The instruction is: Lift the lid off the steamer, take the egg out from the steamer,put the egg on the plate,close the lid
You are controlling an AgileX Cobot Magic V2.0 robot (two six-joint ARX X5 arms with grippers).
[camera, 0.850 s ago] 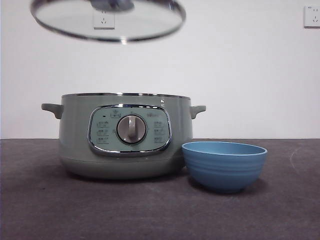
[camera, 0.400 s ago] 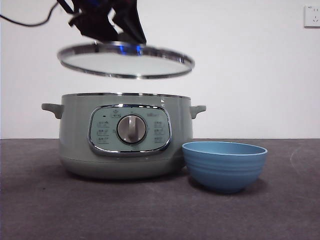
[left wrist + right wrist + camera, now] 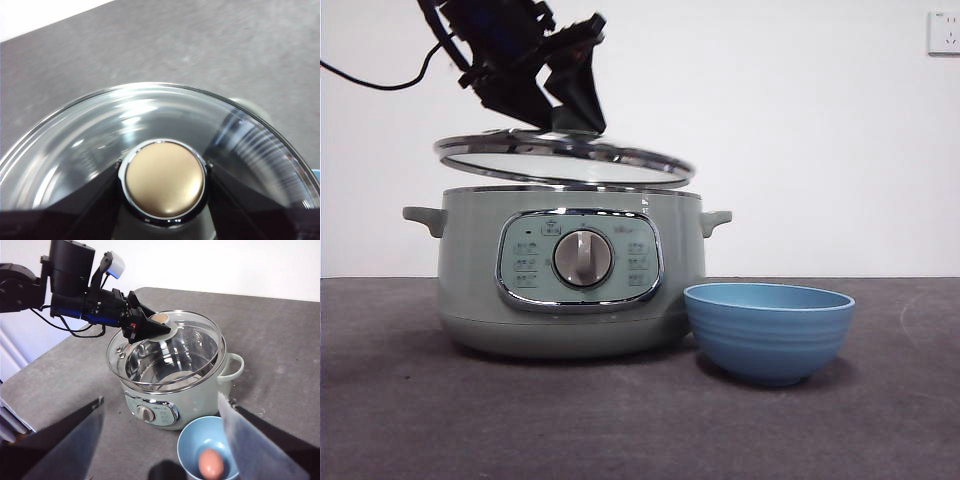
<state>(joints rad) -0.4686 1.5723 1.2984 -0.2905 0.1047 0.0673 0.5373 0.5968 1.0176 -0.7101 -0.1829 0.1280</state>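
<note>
Front view: the left gripper (image 3: pixel 563 118) is clamping the knob of the lid (image 3: pixel 564 160), holding it tilted just above the rim of the steamer (image 3: pixel 570 270). The right gripper (image 3: pixel 160 440) is hovering with jaws spread apart; directly beneath it, the egg (image 3: pixel 211 463) is lying in the plate (image 3: pixel 192 442).

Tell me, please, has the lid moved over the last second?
Yes. In the front view the lid, held by the left end effector, has come down to just above the steamer rim, tilted.
</note>
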